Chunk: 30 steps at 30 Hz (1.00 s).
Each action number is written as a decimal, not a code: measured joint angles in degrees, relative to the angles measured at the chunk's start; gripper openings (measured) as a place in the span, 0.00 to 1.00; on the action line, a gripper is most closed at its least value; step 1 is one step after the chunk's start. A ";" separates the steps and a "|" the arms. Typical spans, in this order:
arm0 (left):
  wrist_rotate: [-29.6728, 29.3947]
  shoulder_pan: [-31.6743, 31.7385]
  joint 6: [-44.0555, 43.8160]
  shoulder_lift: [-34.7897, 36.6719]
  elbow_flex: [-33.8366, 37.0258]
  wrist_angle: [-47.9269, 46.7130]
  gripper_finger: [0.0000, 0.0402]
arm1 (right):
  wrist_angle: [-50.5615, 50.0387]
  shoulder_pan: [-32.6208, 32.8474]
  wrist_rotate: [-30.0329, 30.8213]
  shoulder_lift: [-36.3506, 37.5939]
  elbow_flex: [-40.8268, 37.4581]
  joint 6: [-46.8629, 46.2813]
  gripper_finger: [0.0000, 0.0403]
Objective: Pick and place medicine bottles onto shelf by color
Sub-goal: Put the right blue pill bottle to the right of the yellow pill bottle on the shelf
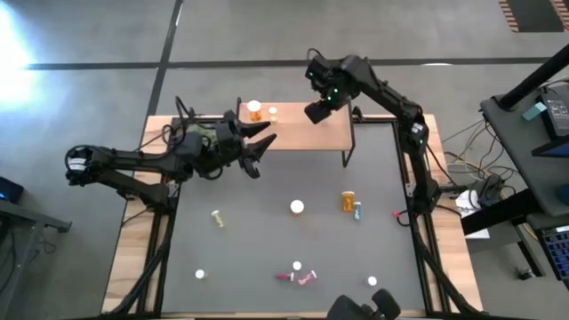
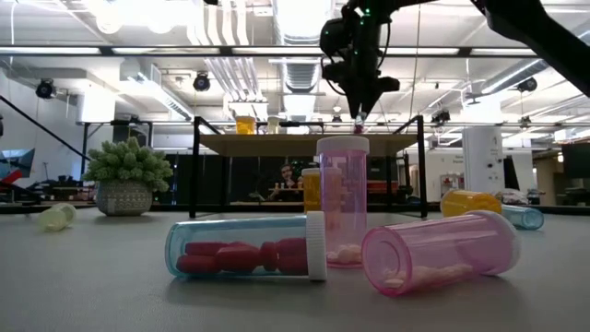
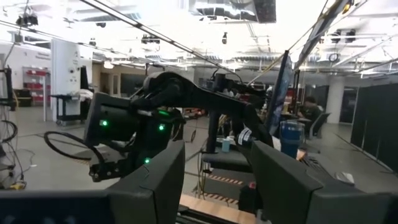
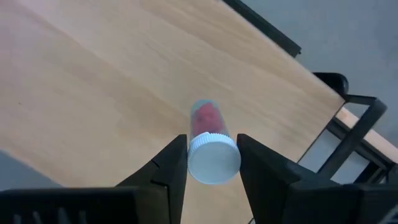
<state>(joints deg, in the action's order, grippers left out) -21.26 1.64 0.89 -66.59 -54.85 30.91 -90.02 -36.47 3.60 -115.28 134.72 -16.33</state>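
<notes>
The left gripper (image 1: 263,148) hung at the left end of the shelf (image 1: 302,135), just beside it, with its fingers (image 3: 163,180) parted and nothing between them; it only waited there. On the shelf, near its left end, stood an orange bottle (image 1: 255,110) and, just beside it to the right, a smaller pale bottle (image 1: 273,114). Further right, the right gripper (image 1: 316,112) was above the right part of the shelf and pointed down to the board. In the right wrist view its two fingers (image 4: 168,163) were closed on a red bottle (image 4: 208,143), one finger at each side of the white cap, and the body of the bottle pointed away from the gripper toward the wood. In the low view the red bottle showed only as a small tip below the gripper (image 2: 359,118), a little above the board, so I could not tell if it touched the shelf. The other bottles lay on the table (image 1: 258,249) in front of the shelf: a yellowish bottle (image 1: 217,218) at the left, a white-capped bottle (image 1: 297,207) in the middle, pink bottles (image 1: 298,276) near the front edge, and an orange one (image 1: 348,202) at the right, all well apart from both grippers.
</notes>
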 joint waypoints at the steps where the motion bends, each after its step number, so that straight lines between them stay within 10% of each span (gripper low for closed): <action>1: -0.01 0.14 0.00 0.00 -0.06 0.09 0.42 | 0.00 -0.22 0.01 0.01 0.00 0.44 0.31; 30: -0.17 0.99 -0.07 0.00 -0.07 -0.57 0.42 | 0.00 4.05 -5.13 1.60 -0.11 1.44 0.31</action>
<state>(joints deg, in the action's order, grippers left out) -21.43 2.63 0.82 -66.59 -54.92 30.34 -90.02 -32.42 -1.53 -113.69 134.61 -14.90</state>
